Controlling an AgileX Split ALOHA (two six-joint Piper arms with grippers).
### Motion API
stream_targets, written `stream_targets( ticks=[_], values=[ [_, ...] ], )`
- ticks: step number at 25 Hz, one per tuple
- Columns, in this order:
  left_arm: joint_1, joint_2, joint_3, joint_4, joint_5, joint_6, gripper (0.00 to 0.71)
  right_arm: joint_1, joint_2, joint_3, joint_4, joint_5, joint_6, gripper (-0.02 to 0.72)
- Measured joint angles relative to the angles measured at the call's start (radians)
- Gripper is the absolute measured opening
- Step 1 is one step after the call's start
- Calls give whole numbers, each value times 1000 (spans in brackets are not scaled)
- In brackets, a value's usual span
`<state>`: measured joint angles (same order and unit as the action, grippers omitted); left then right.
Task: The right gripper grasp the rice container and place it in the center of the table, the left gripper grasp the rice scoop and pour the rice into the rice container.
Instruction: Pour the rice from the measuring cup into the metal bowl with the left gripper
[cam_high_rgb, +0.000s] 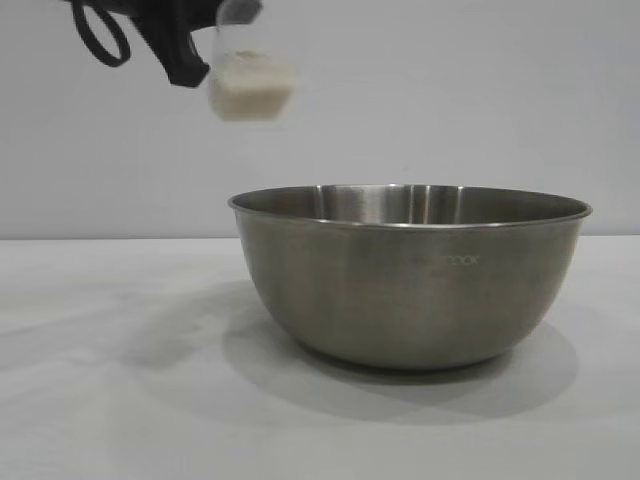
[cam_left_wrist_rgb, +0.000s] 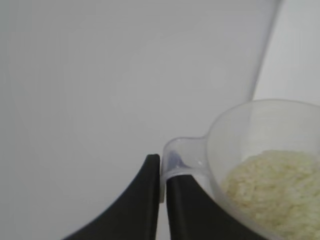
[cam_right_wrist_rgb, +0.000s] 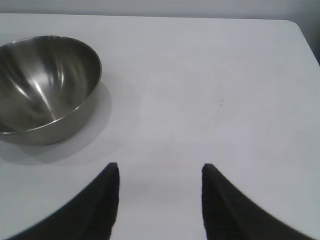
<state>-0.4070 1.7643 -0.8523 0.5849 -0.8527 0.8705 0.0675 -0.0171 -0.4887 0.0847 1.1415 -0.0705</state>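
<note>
Left hand (cam_left_wrist_rgb: 162, 200) pinched tight on the rice scoop (cam_high_rgb: 250, 85) handle, rice (cam_left_wrist_rgb: 275, 190) inside, up high and just short of the rice container (cam_high_rgb: 410, 275) rim, mid-bench below; right hand (cam_right_wrist_rgb: 160, 200) parked half-open, holding nothing

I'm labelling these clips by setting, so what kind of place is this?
Probably a robot test bench set up for a kitchen task, not a real kitchen: a bare white table against a plain grey wall, holding only a steel rice container, with a clear rice scoop of rice held above it.
</note>
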Motion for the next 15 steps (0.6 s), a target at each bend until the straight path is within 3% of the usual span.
stream_targets(
  ticks=[7, 15],
  values=[
    [-120, 0, -37, 50, 140, 392, 0, 0, 0, 0, 0, 0, 0, 360],
    [-138, 0, -37, 249, 196, 551, 0, 0, 0, 0, 0, 0, 0, 360]
  ],
)
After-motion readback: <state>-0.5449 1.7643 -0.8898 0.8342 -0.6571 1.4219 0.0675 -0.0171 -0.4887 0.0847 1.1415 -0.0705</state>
